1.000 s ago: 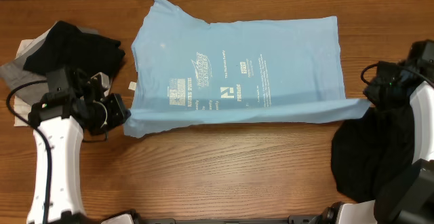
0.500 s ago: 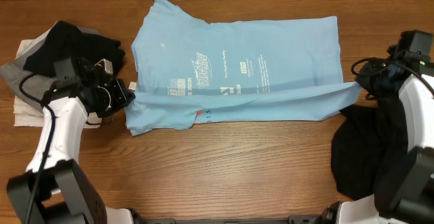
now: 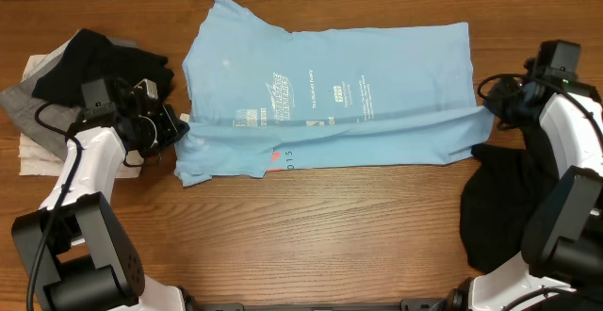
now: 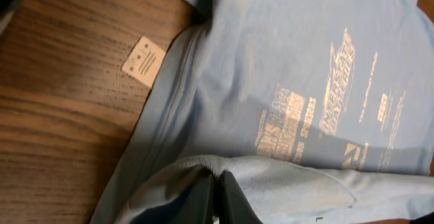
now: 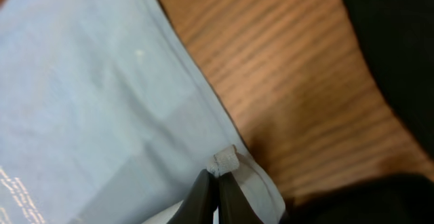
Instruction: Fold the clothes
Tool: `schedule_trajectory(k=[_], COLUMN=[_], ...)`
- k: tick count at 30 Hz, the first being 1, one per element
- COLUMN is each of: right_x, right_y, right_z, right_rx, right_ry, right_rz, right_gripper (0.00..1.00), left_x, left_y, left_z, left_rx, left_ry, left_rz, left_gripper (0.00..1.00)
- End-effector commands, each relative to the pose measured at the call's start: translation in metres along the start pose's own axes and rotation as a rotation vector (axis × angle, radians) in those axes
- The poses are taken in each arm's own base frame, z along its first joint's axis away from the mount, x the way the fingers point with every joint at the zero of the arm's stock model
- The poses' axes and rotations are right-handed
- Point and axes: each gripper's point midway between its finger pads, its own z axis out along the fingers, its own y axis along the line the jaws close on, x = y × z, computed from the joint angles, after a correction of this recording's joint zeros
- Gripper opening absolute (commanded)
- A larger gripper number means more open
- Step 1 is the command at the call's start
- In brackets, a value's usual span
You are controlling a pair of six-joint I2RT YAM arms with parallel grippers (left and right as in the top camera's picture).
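Note:
The light blue T-shirt (image 3: 330,75) lies spread across the wooden table, white print facing up, its near long edge lifted and folded toward the far side. My left gripper (image 3: 179,130) is shut on the shirt's left end of that fold (image 4: 271,176). At the opposite end my right gripper (image 3: 492,113) is shut on the hem corner (image 5: 226,160). A black garment (image 3: 504,212) lies heaped at the right, under the right arm.
A pile of black and grey clothes (image 3: 85,66) sits at the far left behind the left arm. A small white label (image 4: 144,61) lies on the wood beside the shirt's edge. Bare wood runs along the near side of the table (image 3: 311,236).
Both grippers have carried the shirt's near edge away from the table's front, so the fold now covers more of the print. Both arms have swung farther back.

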Motion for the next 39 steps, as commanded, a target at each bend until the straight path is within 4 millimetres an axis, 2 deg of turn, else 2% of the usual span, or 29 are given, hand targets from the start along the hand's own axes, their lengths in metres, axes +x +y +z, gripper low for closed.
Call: schedule_trajectory(k=[1,8,22,27,35,39], right_x=[-0.003,-0.012,-0.011,-0.016,-0.019,-0.018], right_y=[0.012,0.028,0.026,0.031,0.035,0.035], right_z=[0.001,0.001,0.025,0.025,0.025,0.025], right_rx=[-0.022,-0.05,-0.046,-0.059,-0.068,-0.065], right_ry=[-0.025,-0.074,-0.06,-0.083,-0.1,-0.096], right_rz=[-0.029,-0.058,-0.059,-0.067,-0.074,-0.074], right_gripper=[0.04,0.07,0.08,0.12,0.17,0.41], left_x=[-0.001,-0.008,-0.015,-0.013,-0.013,-0.015], left_y=[-0.004,-0.009,-0.006,-0.01,-0.014,-0.006], left_z=[0.005,0.008,0.009,0.01,0.013,0.012], left_rx=[0.018,0.014,-0.003,-0.001,0.004,-0.044], left_ry=[-0.002,-0.036,-0.063,-0.058,-0.06,-0.073], left_rz=[-0.008,-0.003,-0.047,-0.039,-0.023,-0.027], left_gripper=[0.04,0.04,0.04,0.09,0.07,0.04])
